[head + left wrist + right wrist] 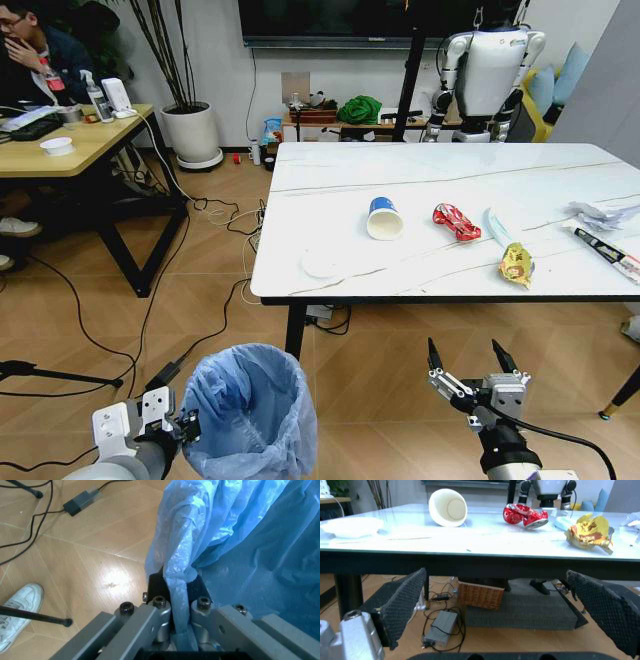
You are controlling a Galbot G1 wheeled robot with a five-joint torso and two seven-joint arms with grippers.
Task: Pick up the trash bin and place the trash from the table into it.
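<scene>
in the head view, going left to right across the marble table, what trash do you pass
white disc → paper cup → crushed red can → pale blue mask → yellow wrapper → black-white wrapper. The crumpled white paper overlaps that last one in the order, at the table's right end.

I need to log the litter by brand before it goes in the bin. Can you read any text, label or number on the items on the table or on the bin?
None is readable.
Paper cup: no print legible.
Red can: print too crumpled.
Yellow wrapper: markings blurred.
Long black-white wrapper: lettering too small.
Trash bin, clamped by the left gripper: no text.
</scene>
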